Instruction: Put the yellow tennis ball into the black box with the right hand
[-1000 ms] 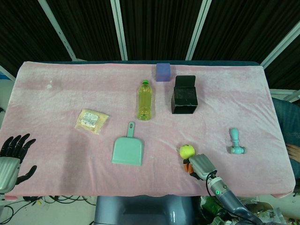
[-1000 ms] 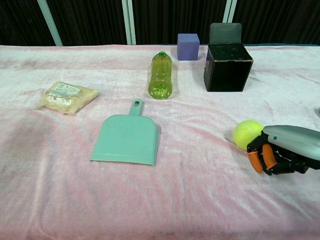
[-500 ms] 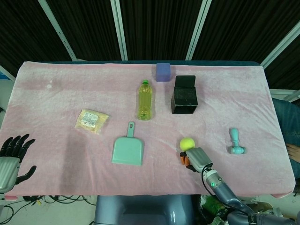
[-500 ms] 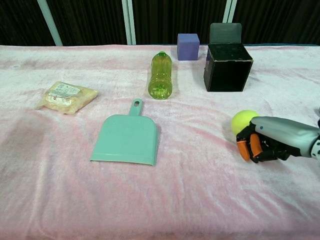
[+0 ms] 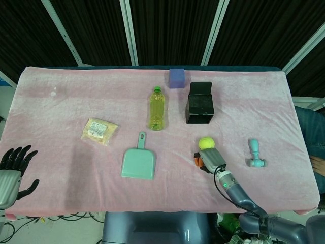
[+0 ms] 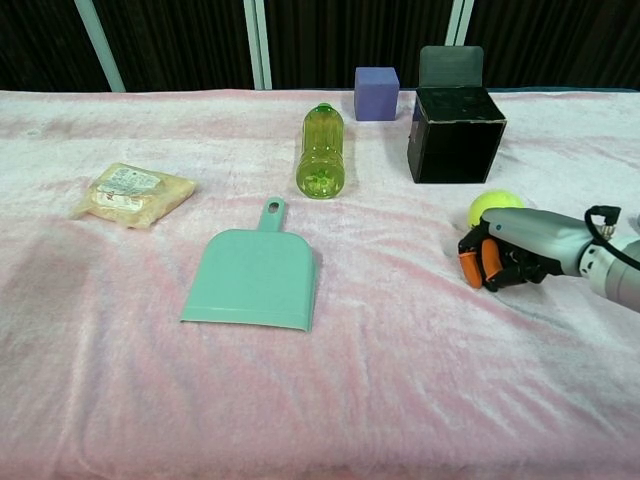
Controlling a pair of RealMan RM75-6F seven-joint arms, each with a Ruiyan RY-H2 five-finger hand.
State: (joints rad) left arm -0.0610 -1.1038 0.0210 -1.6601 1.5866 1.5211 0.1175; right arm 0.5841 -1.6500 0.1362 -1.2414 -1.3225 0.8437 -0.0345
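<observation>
The right hand (image 6: 500,255), fingers curled in and holding nothing, has pushed forward and nudged the yellow tennis ball (image 6: 494,207) closer to the black box (image 6: 455,135); the ball still rests ungrasped on the cloth, beyond its knuckles

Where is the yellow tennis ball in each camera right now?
Head view: tennis ball right of centre, just beyond the right hand.
Chest view: tennis ball at right, partly behind the right hand.
Shared landmark: the black box, farther back.
</observation>
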